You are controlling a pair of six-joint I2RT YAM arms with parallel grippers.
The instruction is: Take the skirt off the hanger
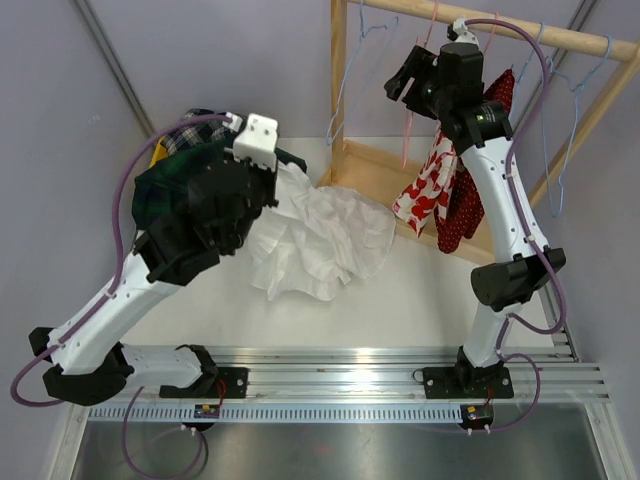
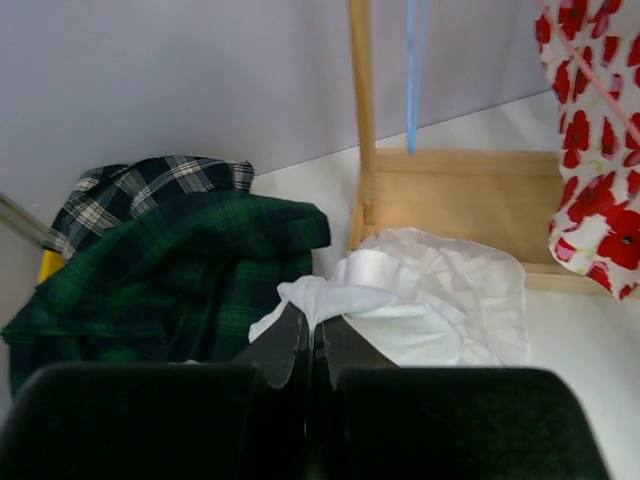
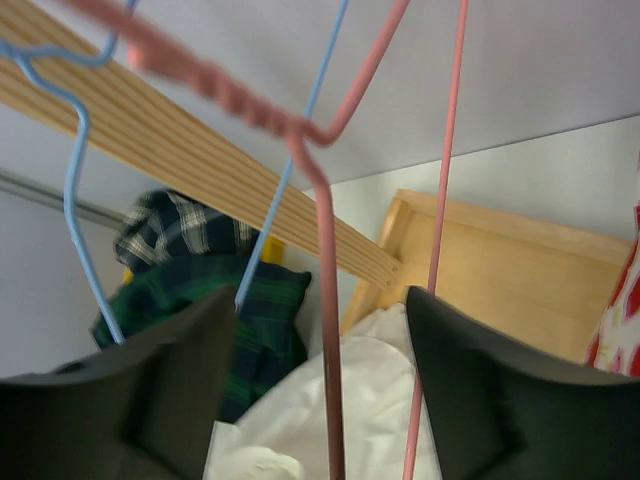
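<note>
A white skirt [image 1: 320, 240] hangs from my left gripper above the table, free of any hanger. My left gripper [image 2: 312, 325] is shut on a pinch of its white cloth [image 2: 430, 300] at the skirt's left edge. My right gripper [image 3: 320, 300] is up at the wooden rail [image 1: 520, 33] and stands open. A bare pink hanger [image 3: 325, 230] hangs on that rail, with one of its wires running between the open fingers. In the top view the right gripper [image 1: 405, 80] is just left of the hanging garments.
A red-and-white floral garment [image 1: 430, 185] and a dark red dotted one [image 1: 470, 205] hang on the rack. Blue hangers [image 3: 75, 180] hang on the rail too. A heap of green and checked plaid clothes [image 1: 165, 185] lies at the back left. The rack's wooden base [image 2: 470, 200] stands behind the white skirt.
</note>
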